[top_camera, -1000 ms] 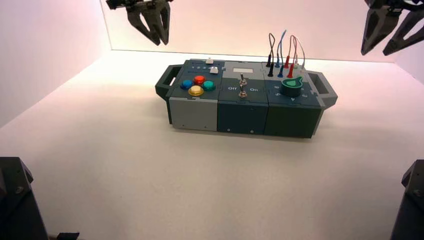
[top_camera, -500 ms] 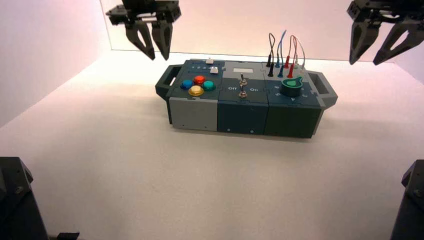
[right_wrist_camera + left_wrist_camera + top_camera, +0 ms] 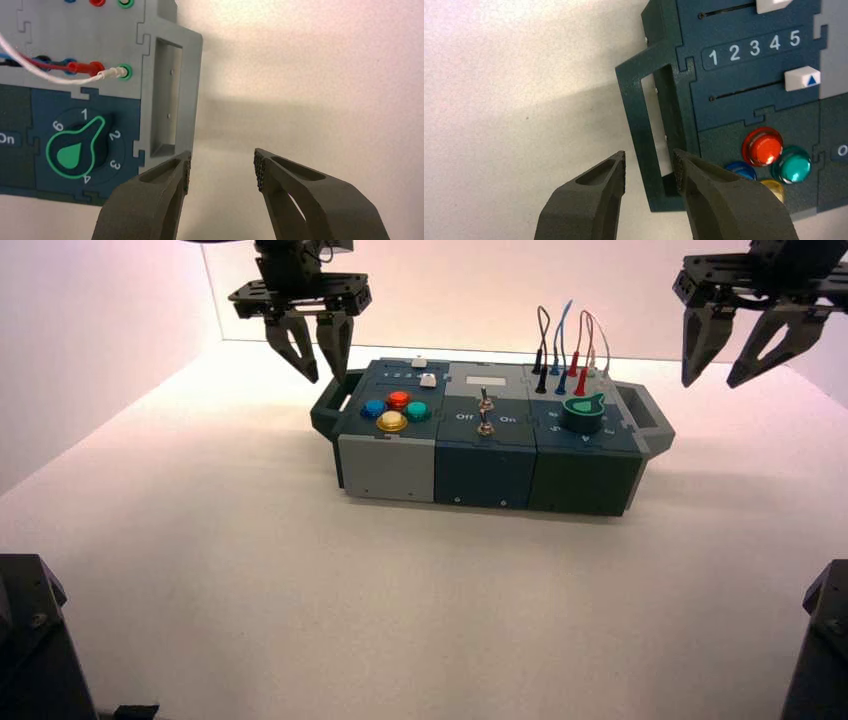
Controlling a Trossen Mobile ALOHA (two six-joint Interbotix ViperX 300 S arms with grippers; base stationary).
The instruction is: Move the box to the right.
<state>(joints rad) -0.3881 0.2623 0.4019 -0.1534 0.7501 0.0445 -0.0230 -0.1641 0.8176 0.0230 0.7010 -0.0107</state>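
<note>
Only the grippers moved so far, we judge: the box (image 3: 490, 440) sits mid-table, ungrasped. At its left end, four coloured buttons (image 3: 395, 410); then two toggle switches (image 3: 484, 412), one green knob (image 3: 583, 412). Left gripper (image 3: 314, 362) hangs above the left handle (image 3: 654, 135), fingers parted, empty; right gripper (image 3: 722, 365) hangs wide open, empty, beyond the right handle (image 3: 167, 97).

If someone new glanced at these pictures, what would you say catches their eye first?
Probably the box at the table's centre, with its cluster of coloured buttons toward its left end and a green knob toward its right. Next, both tools hang open above its ends: the left tool over the left handle, the right tool beyond the right one.
</note>
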